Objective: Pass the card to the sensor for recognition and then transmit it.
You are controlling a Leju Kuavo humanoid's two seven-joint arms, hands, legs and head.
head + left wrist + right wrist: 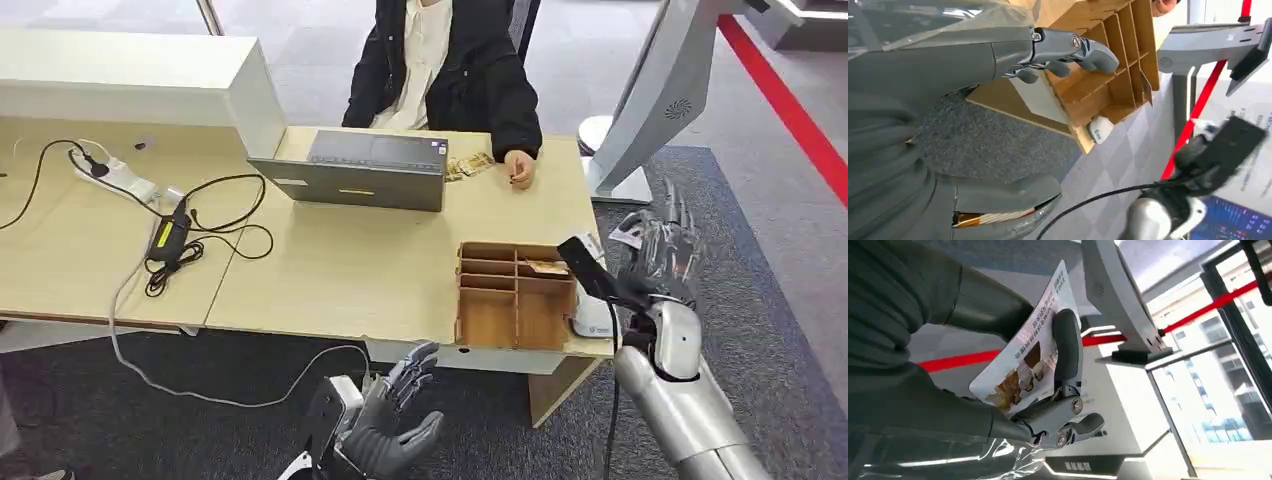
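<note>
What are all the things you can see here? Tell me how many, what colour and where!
Card: one, white with pictures, held in the right hand.
Box with compartments: one, brown, at the desk's near right corner.
Laptop: one, grey, on the desk in front of the person.
Power strip: one, white, at the desk's left.
Cables: several, black, left of the laptop.
Desk: one, light wood.
Person: one, black jacket, behind the desk.
Right hand: raised right of the desk.
Left hand: empty, below the desk edge.

A light wooden desk (330,270) stands on dark grey carpet (200,400). On the desk, a grey laptop (365,170) lies toward 12 o'clock, a wooden compartment box (515,297) at 4 o'clock, a white power strip (115,178) and black cables (190,240) at 9 o'clock. A person's hand (519,168) rests near 1 o'clock.
</note>
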